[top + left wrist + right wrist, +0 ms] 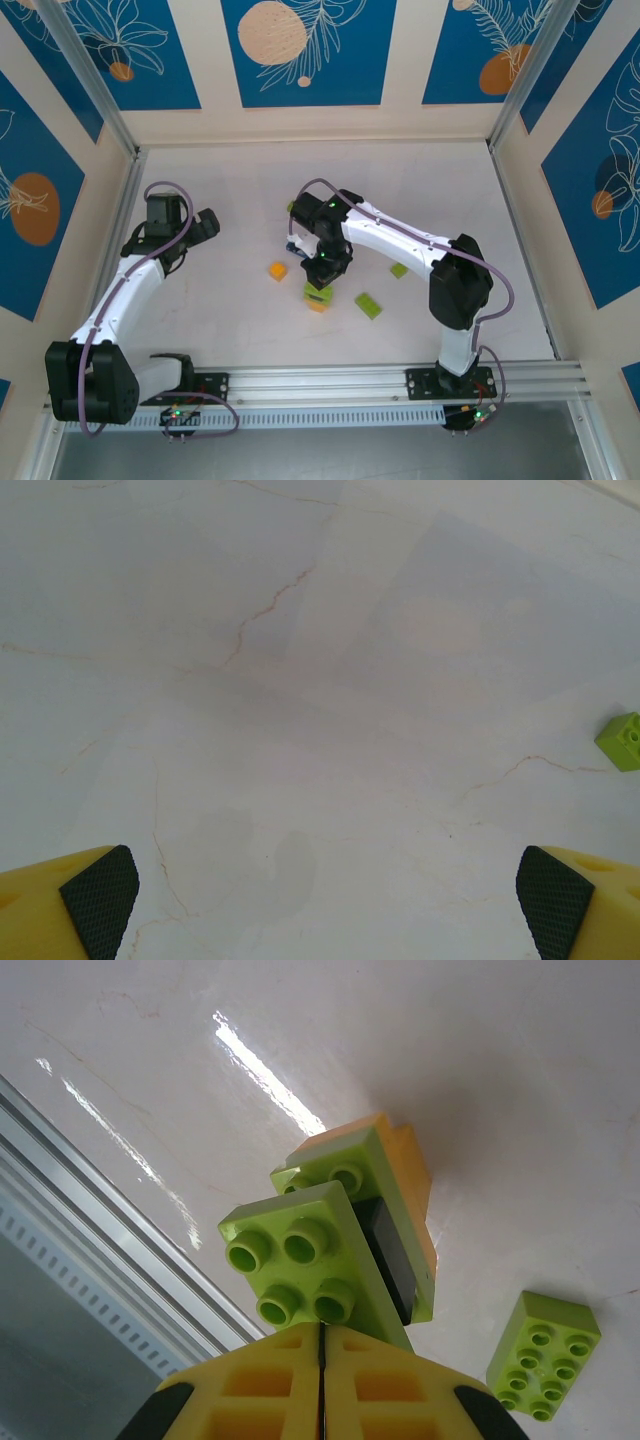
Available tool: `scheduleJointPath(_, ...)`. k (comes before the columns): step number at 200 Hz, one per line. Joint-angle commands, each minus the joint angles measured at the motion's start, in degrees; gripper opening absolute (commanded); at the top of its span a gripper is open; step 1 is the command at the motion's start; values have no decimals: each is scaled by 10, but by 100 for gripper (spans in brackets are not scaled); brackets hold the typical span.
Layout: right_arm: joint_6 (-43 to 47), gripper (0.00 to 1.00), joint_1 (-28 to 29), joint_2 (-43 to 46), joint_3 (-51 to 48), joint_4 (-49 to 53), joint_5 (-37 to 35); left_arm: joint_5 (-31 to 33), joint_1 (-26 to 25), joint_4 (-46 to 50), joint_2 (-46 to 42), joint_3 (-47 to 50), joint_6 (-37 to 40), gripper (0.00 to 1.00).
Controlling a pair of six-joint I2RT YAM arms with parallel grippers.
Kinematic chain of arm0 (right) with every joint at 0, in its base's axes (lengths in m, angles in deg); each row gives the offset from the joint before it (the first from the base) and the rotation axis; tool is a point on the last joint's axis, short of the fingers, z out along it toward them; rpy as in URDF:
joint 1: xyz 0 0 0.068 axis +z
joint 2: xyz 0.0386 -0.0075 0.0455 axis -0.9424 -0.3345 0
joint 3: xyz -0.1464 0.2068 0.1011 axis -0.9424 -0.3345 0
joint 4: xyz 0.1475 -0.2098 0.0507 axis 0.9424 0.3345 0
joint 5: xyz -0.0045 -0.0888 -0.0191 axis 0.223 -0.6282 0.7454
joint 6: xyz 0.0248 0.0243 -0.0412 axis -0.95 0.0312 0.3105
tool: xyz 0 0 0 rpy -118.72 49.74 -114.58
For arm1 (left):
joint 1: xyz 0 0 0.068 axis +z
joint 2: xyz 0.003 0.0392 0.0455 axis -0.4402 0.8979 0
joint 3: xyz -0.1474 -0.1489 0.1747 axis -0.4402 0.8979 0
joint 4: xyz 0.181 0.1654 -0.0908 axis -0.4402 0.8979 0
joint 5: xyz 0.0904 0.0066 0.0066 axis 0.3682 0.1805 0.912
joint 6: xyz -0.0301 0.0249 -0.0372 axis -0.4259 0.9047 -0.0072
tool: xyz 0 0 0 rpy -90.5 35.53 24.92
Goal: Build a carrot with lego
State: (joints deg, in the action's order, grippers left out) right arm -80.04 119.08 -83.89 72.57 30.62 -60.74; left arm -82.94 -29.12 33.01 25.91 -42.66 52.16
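Your right claw [320, 1348] is closed, its yellow fingers pressed flat together with nothing between them. The tips are right at the top green brick [290, 1270] of the stack [318, 295], though you cannot tell whether they touch it. That stack stands mid-desk, toward the near side: green on top, a black piece [392, 1255], more green, then orange at the bottom. A long green brick [545, 1355] lies just right of it and an orange brick [278, 271] just left. Your left claw [325, 910] hangs wide open and empty over bare desk [300, 680] on the left, well apart from a small green brick [622, 741].
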Motion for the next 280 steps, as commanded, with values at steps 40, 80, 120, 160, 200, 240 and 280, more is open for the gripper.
scheduleJointPath(40,2,10,12,-34,-11,20,-25,4,5,3,4,2,2,100)
scheduleJointPath(80,-7,10,22,-52,-23,22,-45,4,5,2,3,3,3,100)
scheduleJointPath(120,-12,10,28,-62,-40,22,-57,2,5,1,4,4,2,100)
scheduleJointPath(160,-12,10,30,-59,-33,23,-58,2,5,1,4,4,2,100)
scheduleJointPath(200,-2,10,31,-35,25,34,-56,2,5,2,2,4,2,100)
scheduleJointPath(240,18,15,33,-20,95,46,-67,2,5,3,1,3,2,100)
scheduleJointPath(280,19,22,35,7,147,58,-96,-3,5,1,-2,2,3,100)
